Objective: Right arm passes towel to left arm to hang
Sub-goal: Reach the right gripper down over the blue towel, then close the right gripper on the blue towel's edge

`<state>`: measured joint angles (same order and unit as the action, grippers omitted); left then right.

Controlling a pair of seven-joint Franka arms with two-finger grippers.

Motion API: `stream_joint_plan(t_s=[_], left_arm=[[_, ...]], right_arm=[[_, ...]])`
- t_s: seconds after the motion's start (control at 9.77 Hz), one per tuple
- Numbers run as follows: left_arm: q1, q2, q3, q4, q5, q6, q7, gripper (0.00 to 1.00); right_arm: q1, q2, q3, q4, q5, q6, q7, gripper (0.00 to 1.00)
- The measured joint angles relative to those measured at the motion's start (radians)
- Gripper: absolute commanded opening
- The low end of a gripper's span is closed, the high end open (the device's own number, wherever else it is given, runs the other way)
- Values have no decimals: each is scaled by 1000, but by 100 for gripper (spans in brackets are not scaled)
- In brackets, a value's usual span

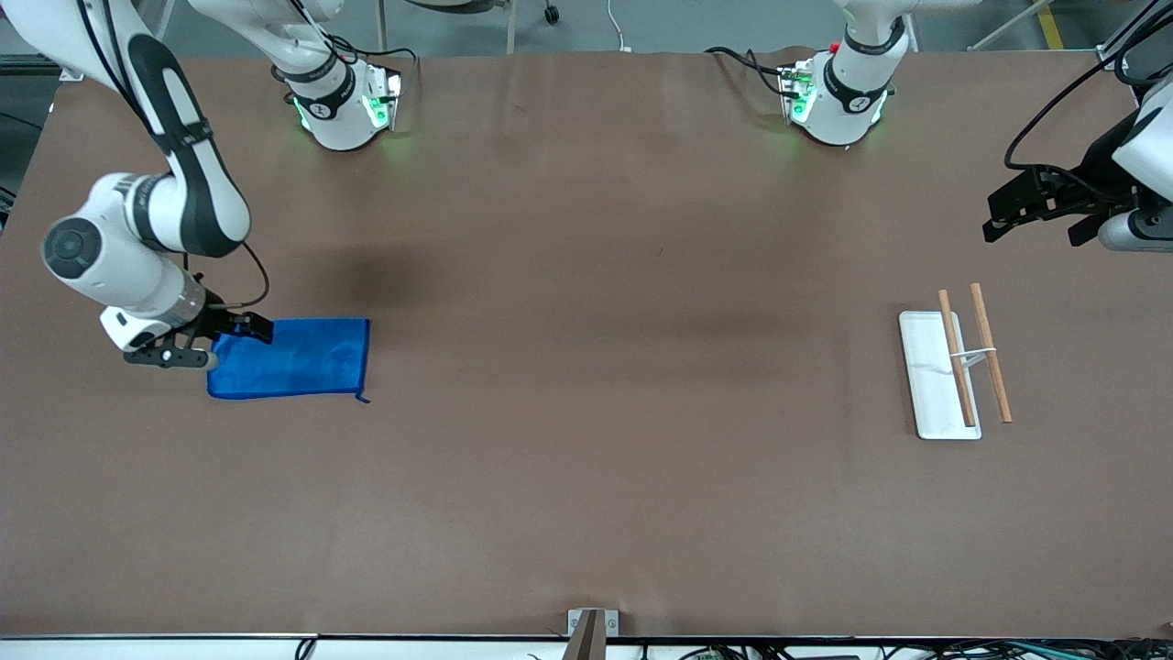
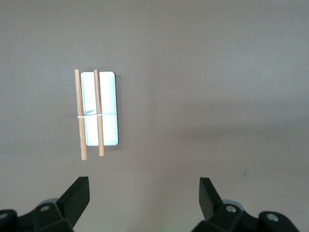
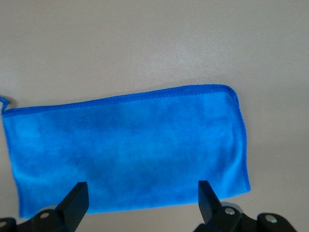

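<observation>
step: pre-grasp | right gripper [image 1: 218, 343] spread wide, empty, over end of flat blue towel [image 1: 293, 359] at my right arm's table end | left gripper [image 1: 1034, 217] waits open above rack [image 1: 927, 376] | next: descend, pinch edge

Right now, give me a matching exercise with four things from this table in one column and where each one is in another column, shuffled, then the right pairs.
Things:
1. small bright blue soft cloth towel
2. white rectangular rack base with two wooden rods
3. right pincer
4. left pincer

Places:
A. open, up over bare table by the rack
B. flat on the table at the right arm's end
C. open, low at the towel's edge
D. on the table at the left arm's end

Pairs: 1-B, 2-D, 3-C, 4-A
</observation>
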<state>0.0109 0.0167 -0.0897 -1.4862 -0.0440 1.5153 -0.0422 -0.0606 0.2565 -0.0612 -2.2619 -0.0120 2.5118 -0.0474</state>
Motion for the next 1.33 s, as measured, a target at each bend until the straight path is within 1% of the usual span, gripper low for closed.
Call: stream_joint_plan(t_s=[0.2, 0.41, 0.61, 0.92, 1.02, 1.23, 1.33], left_arm=[[0, 0, 0, 0, 0, 0, 0, 100], [0, 0, 0, 0, 0, 0, 0, 100], [0, 0, 0, 0, 0, 0, 0, 100], [0, 0, 0, 1, 0, 0, 0, 100], [0, 0, -1, 1, 0, 0, 0, 100], [0, 0, -1, 1, 0, 0, 0, 100], [0, 0, -2, 1, 0, 0, 1, 100]], right_arm=[[0, 68, 0, -14, -1, 76, 0, 100], [4, 115, 0, -14, -1, 112, 0, 98], [8, 132, 1, -18, -1, 114, -1, 95], [9, 144, 2, -27, -1, 121, -1, 86], [9, 149, 2, -28, -1, 126, -1, 71], [9, 149, 4, -27, -1, 132, -1, 24], [9, 146, 4, -27, -1, 132, -1, 7]])
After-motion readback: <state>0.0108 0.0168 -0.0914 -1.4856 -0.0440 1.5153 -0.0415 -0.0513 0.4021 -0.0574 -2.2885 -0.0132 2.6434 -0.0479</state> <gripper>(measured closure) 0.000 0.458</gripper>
